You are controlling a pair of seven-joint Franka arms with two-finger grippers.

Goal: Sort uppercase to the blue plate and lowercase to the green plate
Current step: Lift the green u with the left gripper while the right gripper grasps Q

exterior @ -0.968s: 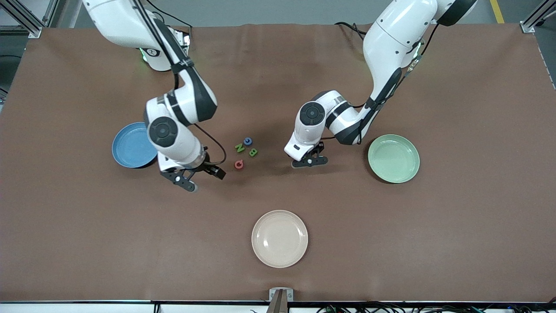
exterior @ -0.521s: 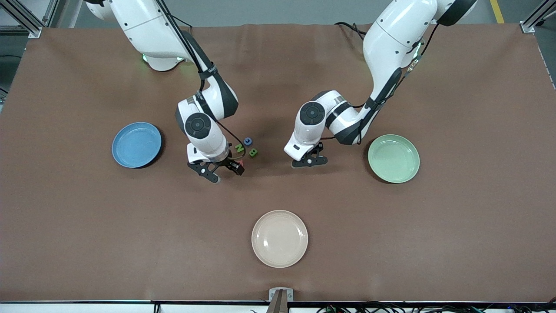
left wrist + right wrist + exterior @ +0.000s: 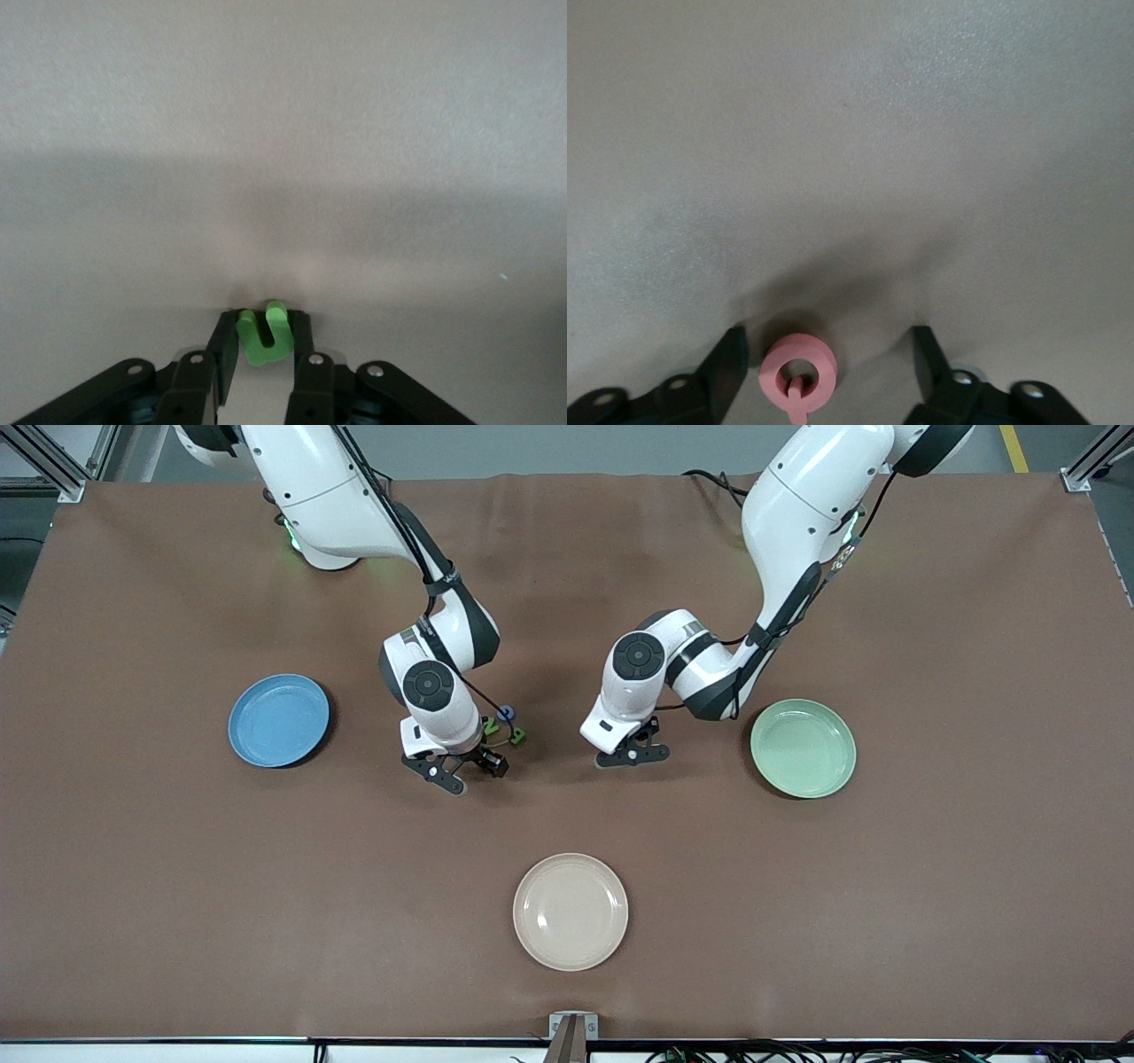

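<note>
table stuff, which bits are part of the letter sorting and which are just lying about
Part of the job:
- blue plate
- green plate
- pink Q, between the open right claw fingers
- green n, in the shut left claw
- green N, green B, blue C

Lying about:
- cream plate

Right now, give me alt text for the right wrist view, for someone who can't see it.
The right tool is low over the brown table, its two dark fingers open on either side of a pink Q lying flat between them, closer to one finger and not gripped. Nothing else is in this view.
</note>
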